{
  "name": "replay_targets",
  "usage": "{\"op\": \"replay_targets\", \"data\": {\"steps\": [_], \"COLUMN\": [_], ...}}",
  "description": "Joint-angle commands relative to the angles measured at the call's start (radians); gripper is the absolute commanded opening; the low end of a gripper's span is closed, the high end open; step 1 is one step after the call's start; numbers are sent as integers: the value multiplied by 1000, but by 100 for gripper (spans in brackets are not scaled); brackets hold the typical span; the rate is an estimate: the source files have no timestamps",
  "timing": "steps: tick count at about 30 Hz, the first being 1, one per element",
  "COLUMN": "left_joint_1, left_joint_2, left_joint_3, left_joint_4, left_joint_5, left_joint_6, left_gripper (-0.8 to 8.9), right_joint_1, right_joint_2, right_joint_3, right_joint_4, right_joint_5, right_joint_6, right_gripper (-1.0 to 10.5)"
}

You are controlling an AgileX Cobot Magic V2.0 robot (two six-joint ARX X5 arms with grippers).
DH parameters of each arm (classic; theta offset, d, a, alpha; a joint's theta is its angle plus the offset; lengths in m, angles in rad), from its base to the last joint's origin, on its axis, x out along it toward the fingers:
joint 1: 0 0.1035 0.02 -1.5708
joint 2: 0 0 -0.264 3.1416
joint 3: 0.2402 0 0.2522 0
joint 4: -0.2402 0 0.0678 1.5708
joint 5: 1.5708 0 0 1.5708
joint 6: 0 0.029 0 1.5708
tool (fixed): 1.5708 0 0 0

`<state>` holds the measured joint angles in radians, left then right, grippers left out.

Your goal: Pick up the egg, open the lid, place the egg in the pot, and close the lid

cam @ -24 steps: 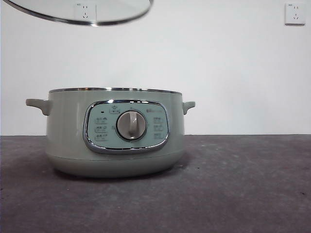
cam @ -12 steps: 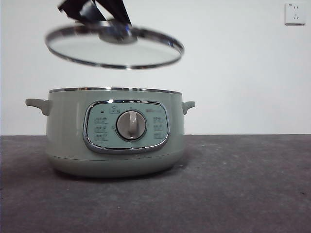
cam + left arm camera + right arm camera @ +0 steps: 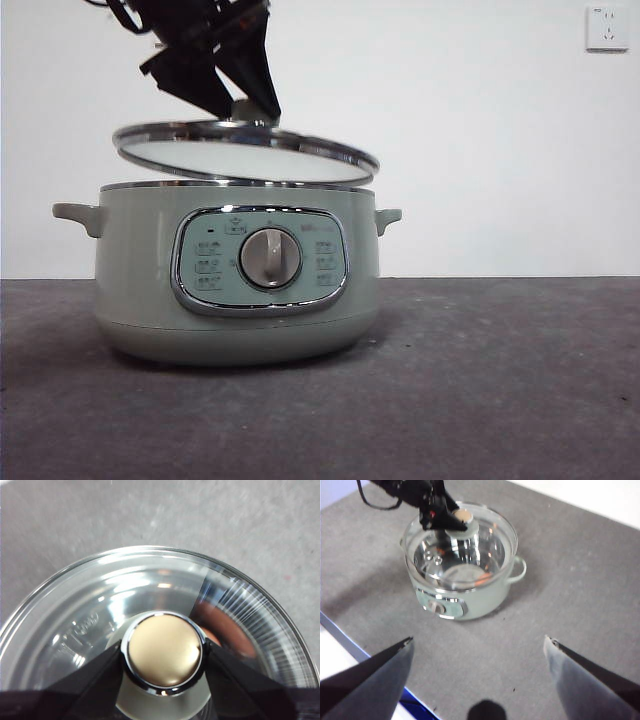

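Note:
The pale green pot stands left of centre on the dark table. The glass lid hangs slightly tilted just above the pot's rim, lower on its right side. My left gripper comes down from above and is shut on the lid's round knob, one jaw on each side. Through the glass a reddish-brown shape, the egg, shows inside the pot; it also shows as the egg from above. My right gripper is open, high over the table and away from the pot.
A white wall with a socket stands behind the table. Grey tabletop stretches to the right of the pot. The table's near edge with a blue strip lies below my right gripper.
The left gripper has brought the lid down from high above the pot to just over its rim. The pot has not moved.

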<state>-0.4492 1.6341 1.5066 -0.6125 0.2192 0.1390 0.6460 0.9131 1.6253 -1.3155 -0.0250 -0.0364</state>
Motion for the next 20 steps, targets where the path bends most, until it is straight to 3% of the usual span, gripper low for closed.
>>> {"op": "replay_targets", "data": {"steps": [1, 8, 20], "left_joint_1": [-3, -3, 21], "left_joint_2": [5, 19, 10], "left_joint_3": [6, -10, -49], "left_joint_4": [30, 3, -34], "left_joint_5": [8, -31, -28], "left_joint_6": [12, 16, 22], "left_gripper": [-6, -6, -7], "right_joint_1": [2, 2, 2], "right_joint_2": [-31, -77, -73], "right_joint_3": [-78, -194, -195], "right_joint_4": [37, 86, 123], "right_joint_5": [-1, 0, 41], "right_joint_6": [36, 56, 55], "right_gripper": [440, 440, 440]}}
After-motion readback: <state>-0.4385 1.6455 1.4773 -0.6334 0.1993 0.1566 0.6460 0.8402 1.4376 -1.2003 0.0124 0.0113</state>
